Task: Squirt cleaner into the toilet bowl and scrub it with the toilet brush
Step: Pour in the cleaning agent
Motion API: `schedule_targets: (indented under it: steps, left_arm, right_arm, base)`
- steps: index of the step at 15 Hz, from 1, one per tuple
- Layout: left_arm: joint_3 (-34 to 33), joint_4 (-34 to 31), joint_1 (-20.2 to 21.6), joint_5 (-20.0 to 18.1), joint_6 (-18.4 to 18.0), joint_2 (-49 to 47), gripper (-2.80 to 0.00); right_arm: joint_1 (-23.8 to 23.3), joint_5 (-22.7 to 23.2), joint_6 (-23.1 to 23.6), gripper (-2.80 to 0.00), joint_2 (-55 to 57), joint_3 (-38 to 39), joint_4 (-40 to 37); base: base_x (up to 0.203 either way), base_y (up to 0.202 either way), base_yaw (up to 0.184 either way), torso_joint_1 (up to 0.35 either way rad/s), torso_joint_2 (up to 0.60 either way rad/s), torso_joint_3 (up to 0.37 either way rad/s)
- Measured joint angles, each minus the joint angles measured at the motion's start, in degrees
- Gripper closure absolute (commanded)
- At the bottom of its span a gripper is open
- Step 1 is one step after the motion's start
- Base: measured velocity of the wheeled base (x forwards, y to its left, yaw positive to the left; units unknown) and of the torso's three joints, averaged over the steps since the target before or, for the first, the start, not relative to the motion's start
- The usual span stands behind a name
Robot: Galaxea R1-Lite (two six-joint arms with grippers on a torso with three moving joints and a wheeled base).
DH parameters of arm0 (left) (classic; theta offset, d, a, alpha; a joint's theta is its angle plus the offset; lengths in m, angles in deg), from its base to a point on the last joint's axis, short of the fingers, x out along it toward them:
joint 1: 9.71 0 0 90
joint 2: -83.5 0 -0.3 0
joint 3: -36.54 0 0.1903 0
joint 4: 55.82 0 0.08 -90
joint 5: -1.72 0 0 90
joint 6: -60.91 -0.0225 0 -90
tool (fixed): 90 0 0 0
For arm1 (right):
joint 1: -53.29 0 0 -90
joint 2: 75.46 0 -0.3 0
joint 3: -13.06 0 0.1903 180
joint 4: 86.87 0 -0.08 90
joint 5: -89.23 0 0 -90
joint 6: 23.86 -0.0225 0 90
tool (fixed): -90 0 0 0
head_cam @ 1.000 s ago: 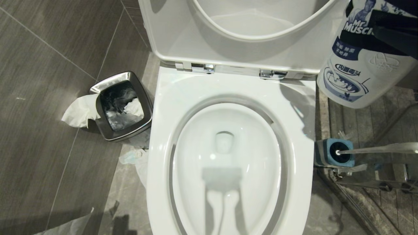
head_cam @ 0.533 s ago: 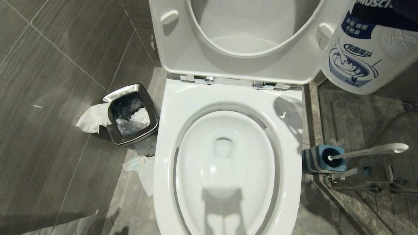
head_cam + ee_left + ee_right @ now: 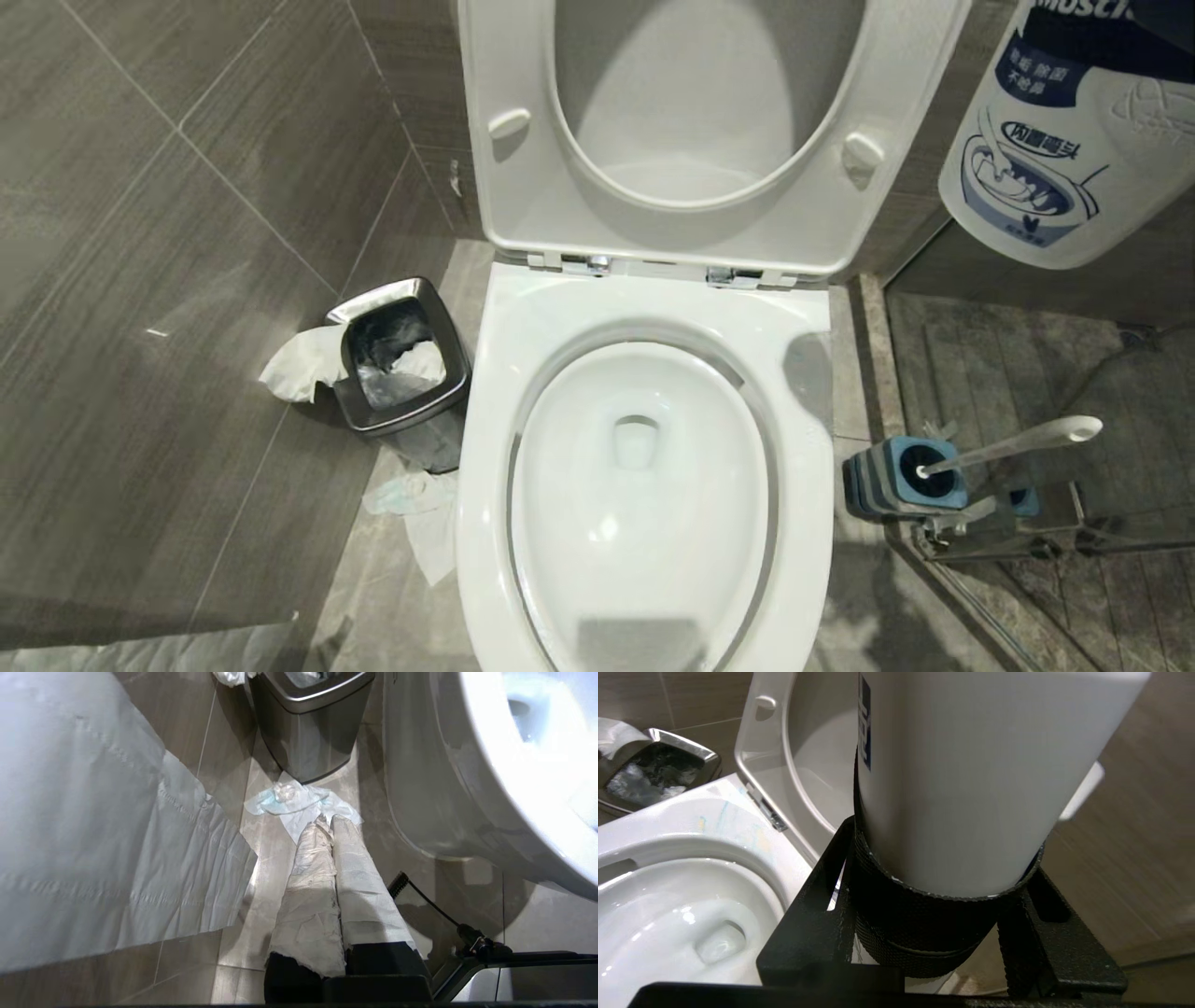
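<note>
The white toilet bowl (image 3: 644, 485) stands open, its seat and lid (image 3: 691, 233) lifted against the wall. A white cleaner bottle (image 3: 1055, 159) with a blue label hangs at the upper right, above the floor beside the bowl. My right gripper (image 3: 943, 905) is shut on it, black fingers (image 3: 808, 914) clasping a black textured band round the bottle (image 3: 971, 779). The toilet brush (image 3: 1018, 441) stands by its white handle in a blue-topped holder (image 3: 901, 476), right of the toilet. My left gripper (image 3: 327, 823) is shut and empty, low by the toilet's left side.
A steel waste bin (image 3: 401, 364) with tissue stands left of the toilet. Crumpled paper (image 3: 420, 513) lies on the floor by it, and a white sheet (image 3: 140, 653) lies at the near left. A metal rail (image 3: 1008, 541) runs behind the brush holder.
The whole head view has shifted: the camera has risen, so the toilet sits lower and smaller and more of the lifted seat shows. The bottle stays at the upper right.
</note>
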Motion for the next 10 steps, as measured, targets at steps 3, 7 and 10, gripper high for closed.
schedule_targets:
  steps: [3, 7, 10]
  left_arm:
    - [0.0, 0.0, 0.0, 0.0, 0.0, 0.0, 0.0]
    - [0.0, 0.3, 0.0, 0.1, 0.1, 0.0, 0.0]
    - [-0.6, 2.6, 0.0, 0.0, 0.1, 0.0, 0.0]
  right_arm:
    - [0.0, -1.0, 0.7, 0.0, 0.4, 0.4, 0.0]
    - [0.1, -2.2, 1.0, 0.0, 1.6, 0.5, 0.4]
    - [0.2, -4.1, 0.6, 0.0, 2.5, 0.3, 0.5]
  base:
    - [0.0, 0.0, 0.0, 0.001, 0.0, 0.201]
    - [0.0, 0.0, 0.0, 0.004, 0.0, 0.205]
    - [0.0, 0.0, 0.0, 0.005, 0.0, 0.123]
